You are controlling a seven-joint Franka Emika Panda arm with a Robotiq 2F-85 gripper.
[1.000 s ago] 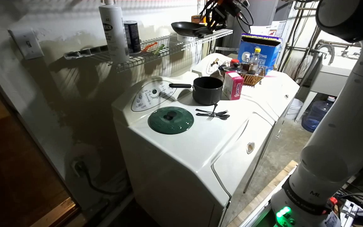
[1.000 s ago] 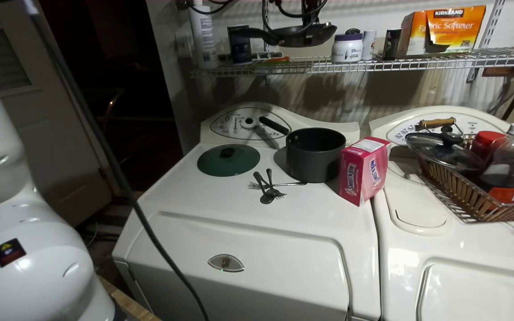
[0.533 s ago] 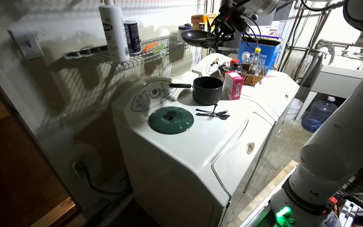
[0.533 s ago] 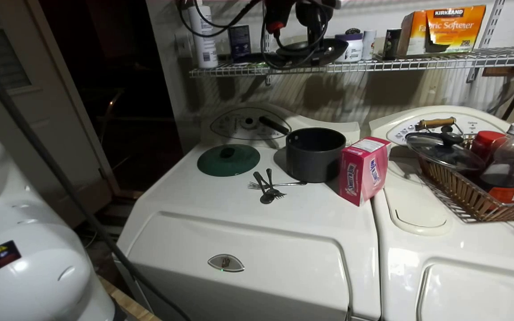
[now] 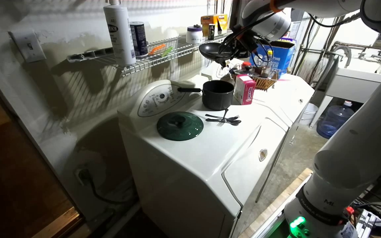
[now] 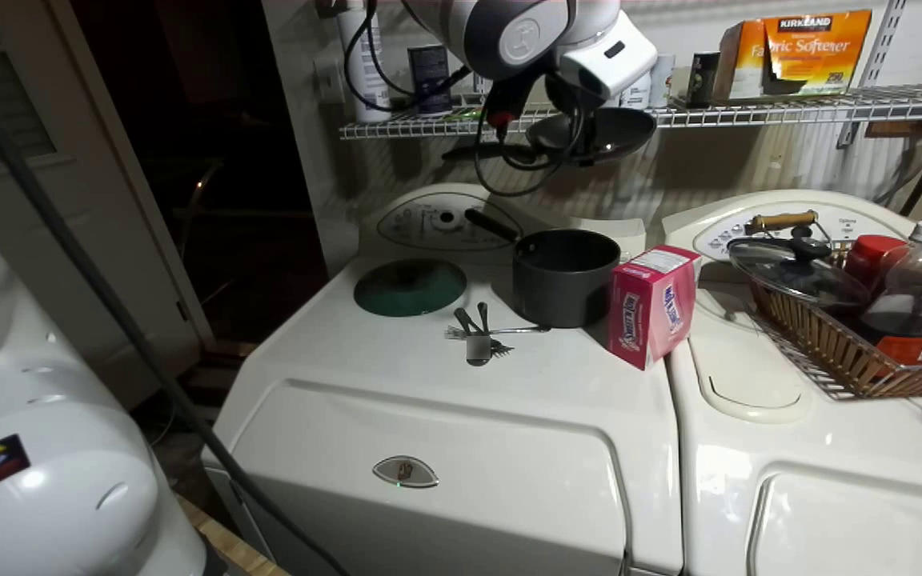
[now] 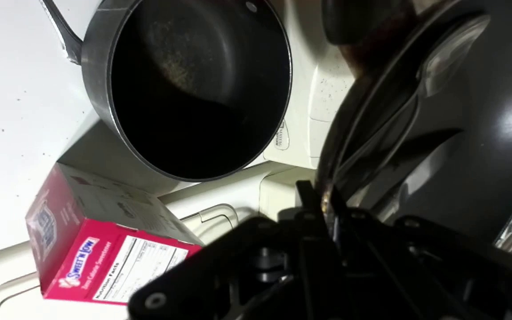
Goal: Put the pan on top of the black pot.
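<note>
My gripper (image 7: 320, 198) is shut on the rim of the pan, a shallow dark frying pan (image 7: 474, 133) that fills the right of the wrist view. In both exterior views the pan (image 5: 210, 50) (image 6: 625, 132) hangs in the air, slightly tilted, above and behind the pot, near the front of the shelf. Its thin handle (image 6: 489, 152) points left in an exterior view. The black pot (image 5: 217, 99) (image 6: 563, 288) stands upright and open on the white machine, its handle toward the control panel. In the wrist view the pot (image 7: 194, 89) lies left of the pan, apart from it.
A pink box (image 5: 244, 89) (image 6: 653, 308) stands right beside the pot. A green disc with a knob (image 5: 180, 127) and loose cutlery (image 5: 223, 119) lie near it. A wire shelf (image 6: 709, 116) with bottles and boxes runs behind. A basket (image 6: 837, 352) holds a glass lid and bottles.
The gripper has carried the pan down and away from the shelf, to the right in both exterior views. The pot, box, disc and cutlery have not moved.
</note>
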